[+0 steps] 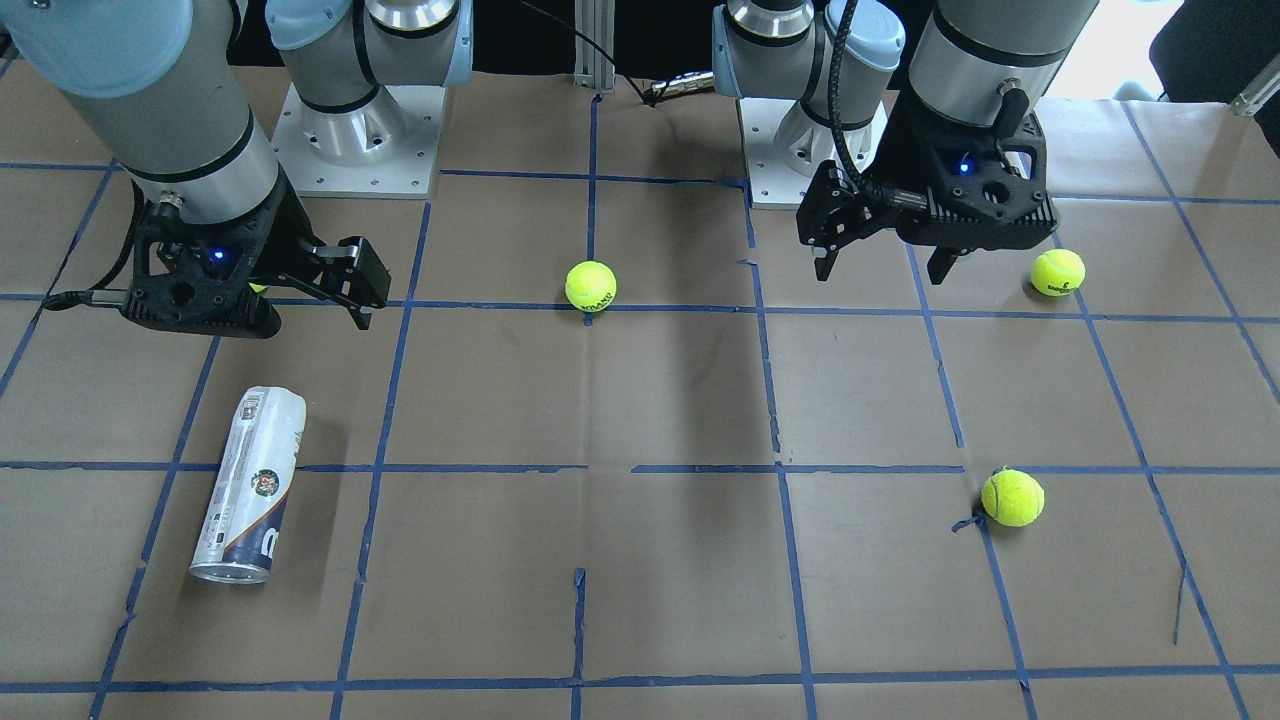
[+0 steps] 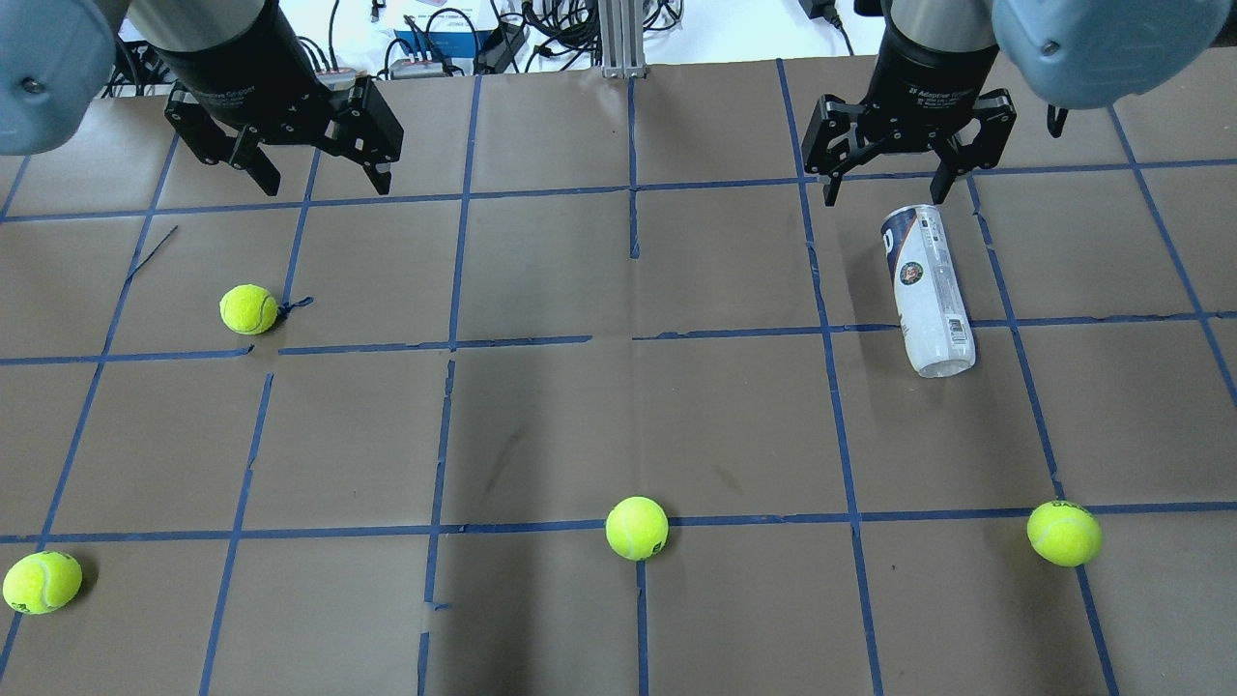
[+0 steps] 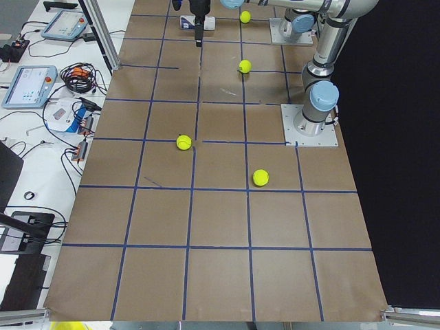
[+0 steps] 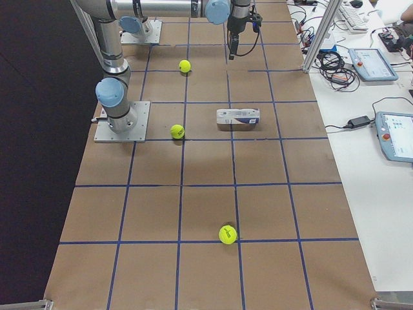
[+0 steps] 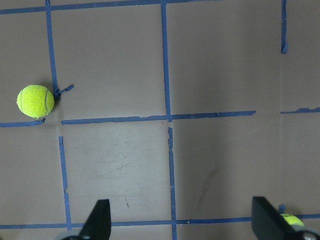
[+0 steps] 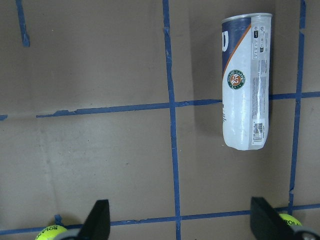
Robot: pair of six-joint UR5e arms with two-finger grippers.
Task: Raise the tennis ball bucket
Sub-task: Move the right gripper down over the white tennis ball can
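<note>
Yellow balls (image 2: 636, 528) sit well apart from the bucket (image 2: 926, 290) (lying flat).

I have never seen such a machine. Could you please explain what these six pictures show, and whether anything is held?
It is a robot with two arms at a table covered in brown paper with a blue tape grid. Two pictures look down on the table: one from behind the robot, one facing it. Two are taken from the table's ends. Two come from cameras on the wrists, looking straight down at the table. On the table lie four yellow-green tennis balls and a white and dark blue tennis ball bucket, on its side. The left gripper and the right gripper both hang open above the table and hold nothing.
</note>
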